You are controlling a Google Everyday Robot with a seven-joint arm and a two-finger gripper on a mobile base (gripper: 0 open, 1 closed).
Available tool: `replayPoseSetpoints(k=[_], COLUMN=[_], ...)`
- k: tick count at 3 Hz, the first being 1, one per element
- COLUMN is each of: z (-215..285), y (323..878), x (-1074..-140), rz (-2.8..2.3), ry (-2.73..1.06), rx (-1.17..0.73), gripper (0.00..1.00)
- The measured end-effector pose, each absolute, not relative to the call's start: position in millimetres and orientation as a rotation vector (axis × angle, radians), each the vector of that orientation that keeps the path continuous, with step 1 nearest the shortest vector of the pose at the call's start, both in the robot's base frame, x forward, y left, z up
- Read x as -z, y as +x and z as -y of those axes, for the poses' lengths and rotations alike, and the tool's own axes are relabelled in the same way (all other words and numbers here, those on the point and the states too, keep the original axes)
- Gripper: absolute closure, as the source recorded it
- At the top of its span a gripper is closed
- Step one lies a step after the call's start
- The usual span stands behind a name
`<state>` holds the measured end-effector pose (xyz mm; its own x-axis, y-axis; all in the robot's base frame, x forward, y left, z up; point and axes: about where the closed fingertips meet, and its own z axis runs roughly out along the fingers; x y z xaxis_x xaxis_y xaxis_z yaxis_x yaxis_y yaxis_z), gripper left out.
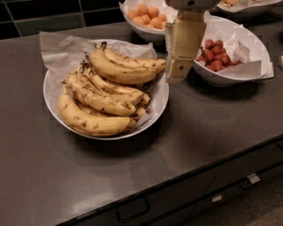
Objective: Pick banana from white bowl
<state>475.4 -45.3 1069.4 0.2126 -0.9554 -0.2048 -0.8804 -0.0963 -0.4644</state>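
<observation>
The white bowl (49,104) lined with crinkled white paper sits on the dark counter at left centre and holds several bananas. The banana (126,69), plump, curved and yellow with a dark stem end, lies on top at the back of the pile, its tip pointing right. Slimmer brown-streaked bananas (99,95) lie below it. My gripper (176,73) hangs from the top of the camera view, its cream fingers pointing down just right of the banana's tip, above the bowl's right rim. It holds nothing that I can see.
A white bowl of red fruits (241,73) stands right of the gripper, close behind it. A white bowl of orange fruits (138,27) stands at the back. Another white dish (247,8) is at the top right. The counter's front edge with drawers (132,209) runs below.
</observation>
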Motion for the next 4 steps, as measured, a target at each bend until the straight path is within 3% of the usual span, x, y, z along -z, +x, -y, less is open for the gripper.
replayPoseSetpoints(k=[4], z=[22.0], y=[516.7], x=[-1013.4], rz=[-1.731], ry=[-2.101], rx=[0.077], gripper=[0.00])
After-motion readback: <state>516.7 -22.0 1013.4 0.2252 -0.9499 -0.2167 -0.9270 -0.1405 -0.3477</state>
